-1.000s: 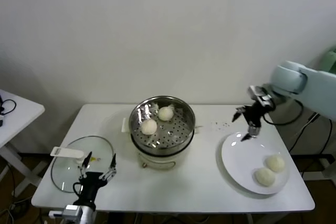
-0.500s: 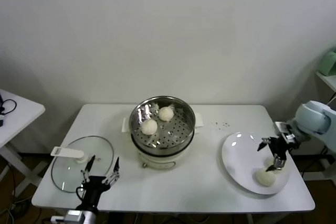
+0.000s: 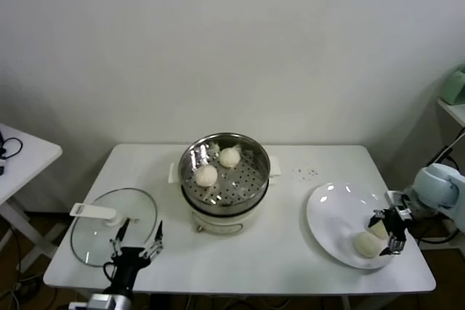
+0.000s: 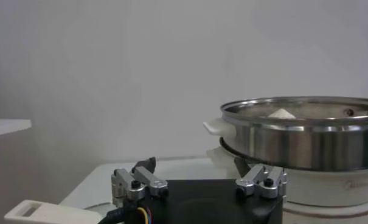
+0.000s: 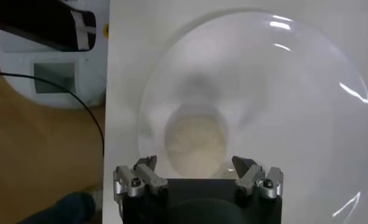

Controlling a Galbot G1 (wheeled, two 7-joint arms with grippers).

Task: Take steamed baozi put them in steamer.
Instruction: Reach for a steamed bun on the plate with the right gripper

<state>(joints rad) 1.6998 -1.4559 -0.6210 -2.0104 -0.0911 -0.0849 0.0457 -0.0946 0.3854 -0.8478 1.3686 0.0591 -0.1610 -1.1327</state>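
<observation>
Head view, left to right. My left gripper [image 3: 136,241] is raised at the near left corner of the white table [image 3: 283,252], just beside the near edge of the glass lid [image 3: 112,224] with its white handle [image 3: 93,211]. Fingers spread wide, nothing between them. Left wrist view agrees: both fingertips [image 4: 146,164] apart, only air in the gap, steamer wall beyond.

Centre of table: steamer [image 3: 224,168], shiny steel basket with a holed floor, sitting on a white pot base [image 3: 218,221]. Two steamed baozi inside, one [image 3: 206,175] toward the near left of the floor, one [image 3: 229,157] toward the far side; apart from each other, both well within the rim. Left wrist view shows the basket rim [image 4: 305,115] side-on with a pale bun top [image 4: 281,113] just peeking over it.

Some dark specks [image 3: 304,173] lie on the tabletop between steamer and plate.

Right side: white plate [image 3: 327,215] with two more baozi at its near right part. My right gripper [image 3: 387,231] is down over them, at the plate's right edge. One bun [image 3: 365,244] lies just left of the lower finger; the other [image 3: 377,229] is partly hidden by the fingers (contact not clear from up here). Right wrist view: fingers open wide, a single bun [image 5: 196,143] on the plate [image 5: 281,109] directly below the gap, not pinched, fingertips [image 5: 243,164] to either side of it. Nothing held.
</observation>
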